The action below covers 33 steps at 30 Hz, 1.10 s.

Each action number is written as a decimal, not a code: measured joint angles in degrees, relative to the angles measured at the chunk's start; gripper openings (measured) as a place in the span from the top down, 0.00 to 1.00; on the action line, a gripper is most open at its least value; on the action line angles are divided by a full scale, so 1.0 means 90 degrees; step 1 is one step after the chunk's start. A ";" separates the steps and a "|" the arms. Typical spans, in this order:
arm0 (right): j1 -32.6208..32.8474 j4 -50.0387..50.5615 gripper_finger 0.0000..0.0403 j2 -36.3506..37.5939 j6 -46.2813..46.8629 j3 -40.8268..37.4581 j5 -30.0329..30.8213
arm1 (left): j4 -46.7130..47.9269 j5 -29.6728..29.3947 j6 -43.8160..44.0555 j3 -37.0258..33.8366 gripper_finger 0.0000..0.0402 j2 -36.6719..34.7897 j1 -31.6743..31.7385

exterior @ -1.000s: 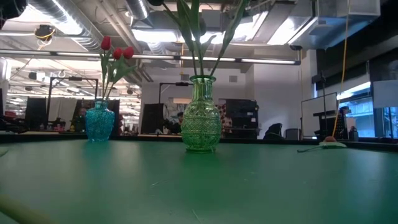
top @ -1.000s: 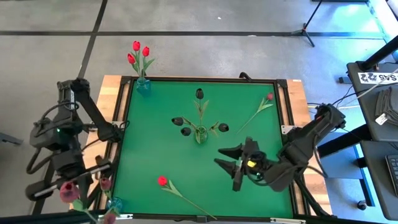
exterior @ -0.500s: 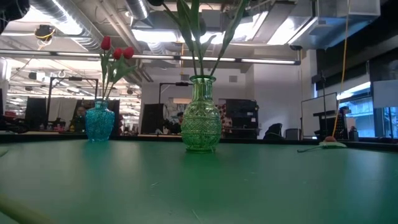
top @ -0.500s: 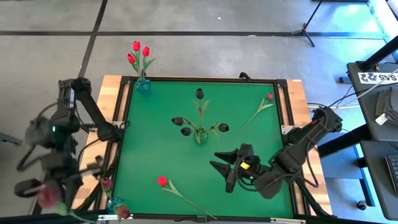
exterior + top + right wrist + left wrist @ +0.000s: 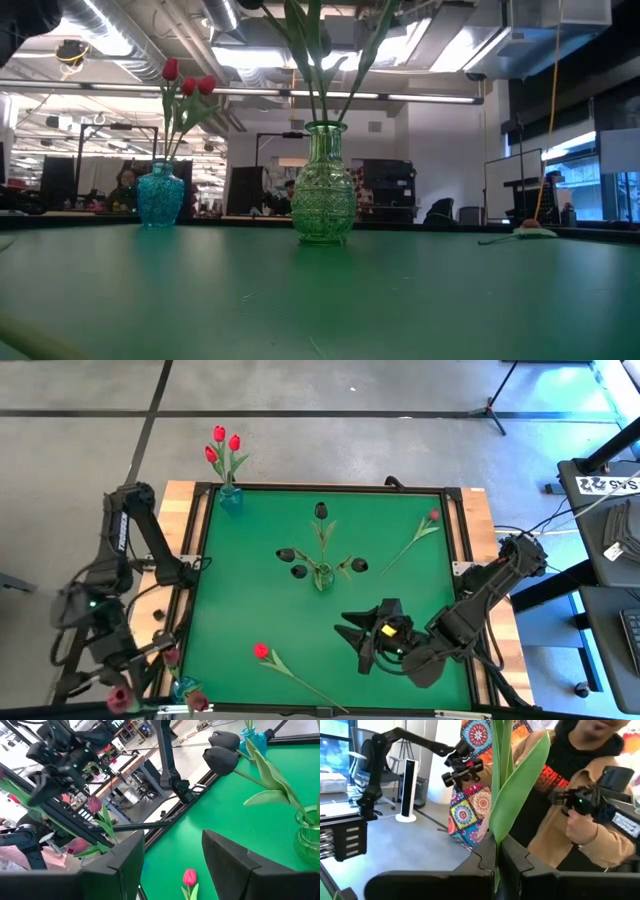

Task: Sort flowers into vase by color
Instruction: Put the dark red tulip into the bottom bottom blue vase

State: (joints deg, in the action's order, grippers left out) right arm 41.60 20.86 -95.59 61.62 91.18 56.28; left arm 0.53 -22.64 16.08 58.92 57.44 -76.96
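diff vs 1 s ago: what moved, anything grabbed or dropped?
The right gripper, open and empty, slid left over the mat toward the loose red tulip. The left gripper, shut on a maroon tulip by the stem, swung about off the table's near-left corner. Nothing grabbed or dropped. Green vase, blue vase and the tulip by the right edge are unchanged.

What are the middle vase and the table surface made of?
Green vase: looks like pressed glass, translucent, with an embossed diamond pattern and glints; clear plastic is possible. Table surface: matte green mat, felt or rubber by its look, with a soft sheen at a low angle.
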 joint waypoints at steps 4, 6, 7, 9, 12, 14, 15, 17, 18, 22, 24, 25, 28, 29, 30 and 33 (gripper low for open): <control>0.0000 0.0019 0.51 0.0000 0.0202 0.0000 0.0009 | -0.0443 0.0087 0.0128 -0.0726 1.00 -0.0323 0.0154; 0.0000 0.0077 0.51 0.0000 0.0365 0.0000 -0.0025 | -0.0747 0.0253 0.0196 -0.1101 1.00 -0.0508 0.0147; 0.0000 0.0090 0.51 0.0000 0.0455 0.0000 -0.0048 | -0.0960 0.0368 0.0200 -0.1297 1.00 -0.0577 0.0144; 0.0000 0.0086 0.51 0.0000 0.0611 0.0000 -0.0038 | -0.1217 0.0482 0.0173 -0.1671 1.00 -0.0655 0.0137; 0.0000 0.0088 0.51 0.0000 0.0833 0.0000 -0.0044 | -0.1269 0.0467 0.0145 -0.2110 1.00 -0.0704 0.0149; 0.0000 0.0086 0.51 0.0000 0.0966 0.0000 -0.0042 | -0.1359 0.0470 0.0065 -0.2339 1.00 -0.0733 0.0148; 0.0000 0.0083 0.51 0.0000 0.1005 0.0000 -0.0037 | -0.1452 0.0477 -0.0028 -0.2440 1.00 -0.0740 0.0147; 0.0000 0.0092 0.51 0.0000 0.1139 0.0000 -0.0036 | -0.1678 0.0495 -0.0218 -0.2649 1.00 -0.0803 0.0145; -0.0001 0.0100 0.51 0.0000 0.1248 0.0000 -0.0037 | -0.1800 0.0549 -0.0302 -0.2733 1.00 -0.0856 0.0147; -0.0053 0.0220 0.51 0.0000 0.1625 0.0000 -0.0047 | -0.1919 0.0650 -0.0396 -0.2980 1.00 -0.1143 0.0147; -0.0089 0.0232 0.51 0.0000 0.1673 0.0000 -0.0042 | -0.1909 0.0769 -0.0391 -0.3137 1.00 -0.1315 0.0147; -0.0097 0.0229 0.51 0.0002 0.1678 0.0000 -0.0047 | -0.1904 0.0807 -0.0352 -0.3213 1.00 -0.1403 0.0147; -0.0100 0.0229 0.51 0.0002 0.1805 0.0000 -0.0079 | -0.1915 0.0828 -0.0172 -0.3454 1.00 -0.1622 0.0143; -0.0100 0.0229 0.51 0.0002 0.1822 0.0000 -0.0090 | -0.1906 0.0848 -0.0062 -0.3543 1.00 -0.1684 0.0132; -0.0100 0.0229 0.51 0.0002 0.1825 0.0000 -0.0091 | -0.1903 0.0878 0.0046 -0.3633 1.00 -0.1732 0.0121; -0.0097 0.0229 0.51 0.0005 0.1827 0.0000 -0.0093 | -0.1906 0.0907 0.0431 -0.3795 1.00 -0.1775 0.0085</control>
State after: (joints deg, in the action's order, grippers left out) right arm 40.73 22.92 -95.55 78.06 91.18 55.44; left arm -16.62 -14.47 19.96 24.76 41.46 -76.19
